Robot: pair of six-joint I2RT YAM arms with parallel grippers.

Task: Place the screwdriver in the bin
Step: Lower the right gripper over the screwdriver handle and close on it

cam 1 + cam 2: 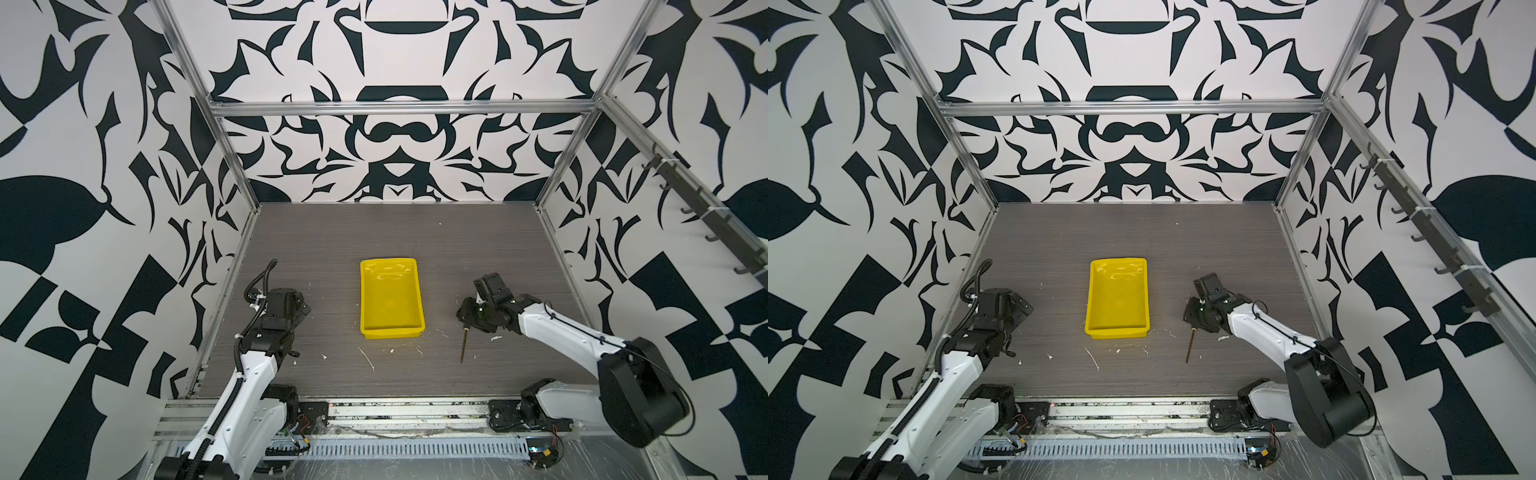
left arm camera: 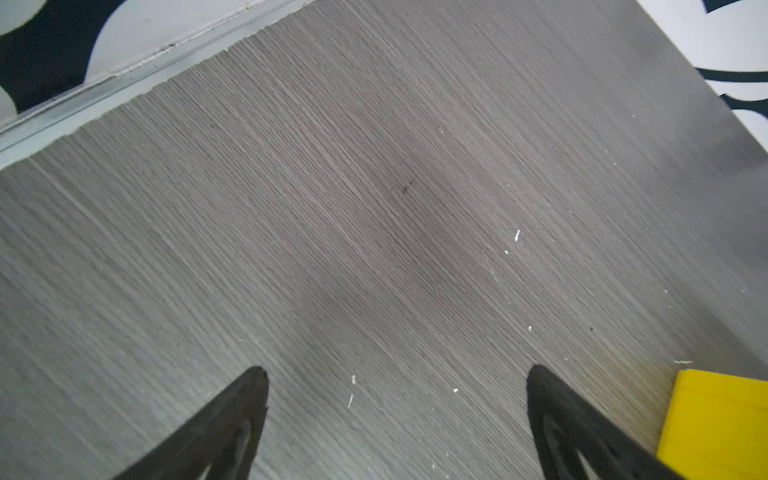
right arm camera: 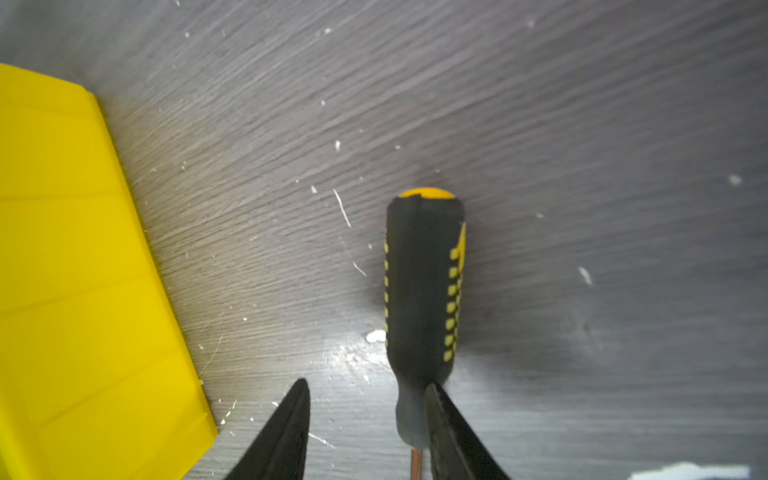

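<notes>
The screwdriver lies flat on the table, to the right of the bin, with its black, yellow-dotted handle pointing away. In both top views only its thin shaft shows, sticking out toward the front from under my right gripper. In the right wrist view the right gripper straddles the handle's neck. One finger touches it and the other stands apart, with bare table between, so the jaws are open. The yellow bin sits mid-table, nothing inside. My left gripper hovers open left of the bin.
White flecks and scratches dot the wood-grain table in front of the bin. Aluminium frame rails border the table on both sides, and patterned walls stand behind them. A cable tray runs along the front edge.
</notes>
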